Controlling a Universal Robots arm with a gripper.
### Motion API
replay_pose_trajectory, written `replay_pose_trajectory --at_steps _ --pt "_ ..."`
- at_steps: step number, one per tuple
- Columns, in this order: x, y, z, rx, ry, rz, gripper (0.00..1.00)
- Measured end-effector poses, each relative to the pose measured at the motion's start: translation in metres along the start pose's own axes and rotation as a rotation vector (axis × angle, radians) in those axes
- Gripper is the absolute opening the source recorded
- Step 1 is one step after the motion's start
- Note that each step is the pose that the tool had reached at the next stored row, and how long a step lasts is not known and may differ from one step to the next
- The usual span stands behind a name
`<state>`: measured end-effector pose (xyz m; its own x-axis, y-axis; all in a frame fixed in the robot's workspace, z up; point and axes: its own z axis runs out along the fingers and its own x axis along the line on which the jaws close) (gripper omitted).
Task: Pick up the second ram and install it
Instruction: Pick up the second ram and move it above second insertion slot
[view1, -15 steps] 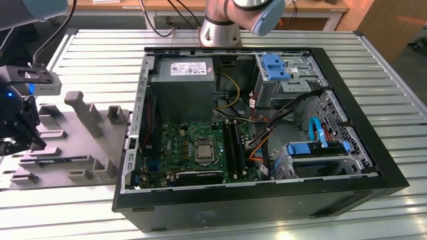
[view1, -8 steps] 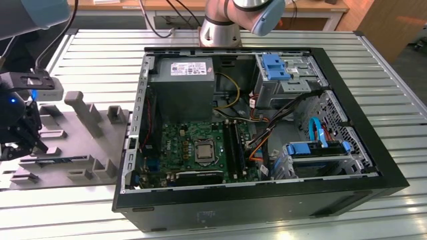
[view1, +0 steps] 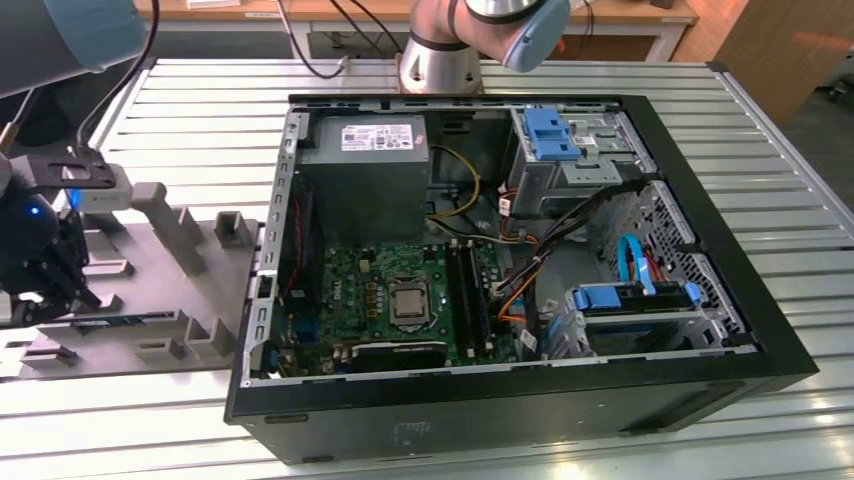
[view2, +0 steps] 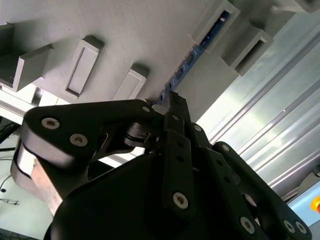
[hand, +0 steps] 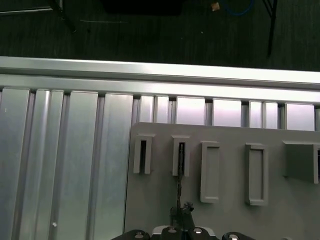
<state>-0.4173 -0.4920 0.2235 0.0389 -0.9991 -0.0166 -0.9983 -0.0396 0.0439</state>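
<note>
A work table (view1: 787, 215) of ribbed aluminium slats is spread across the exterior view. Its bare slats are seen at three o'clock, at six o'clock and at eleven o'clock. Pale light is reflected along the ribs, brightest toward eleven o'clock. Beyond the table's far edge, at twelve o'clock, a wooden desk (view1: 627, 14) is set. A brown wooden panel (view1: 781, 55) is stood at one o'clock. In the first wrist view a dark floor (hand: 150, 35) is shown past the table's edge, and a blue cable (hand: 241, 6) is laid on it. In the second wrist view the slats are streaked with soft glare.
</note>
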Motion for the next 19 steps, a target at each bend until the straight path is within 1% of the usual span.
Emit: replay_pose_trajectory --at_steps 5,13,15,17,18,19 --pt "0.0003 -0.0002 0.0057 0.0 0.0 0.0 0.11" --pt "0.0003 -0.0003 0.0062 -0.0001 0.0 0.0 0.11" --pt "0.0003 -0.0003 0.0063 -0.0001 0.0001 0.0 0.23" --pt "0.0003 -0.0003 0.0064 -0.0001 0.0 0.0 0.23" --pt "0.0003 -0.0003 0.0064 -0.0001 0.0001 0.0 0.3" --pt "0.0003 -0.0003 0.0069 0.0002 0.0 0.0 0.3"
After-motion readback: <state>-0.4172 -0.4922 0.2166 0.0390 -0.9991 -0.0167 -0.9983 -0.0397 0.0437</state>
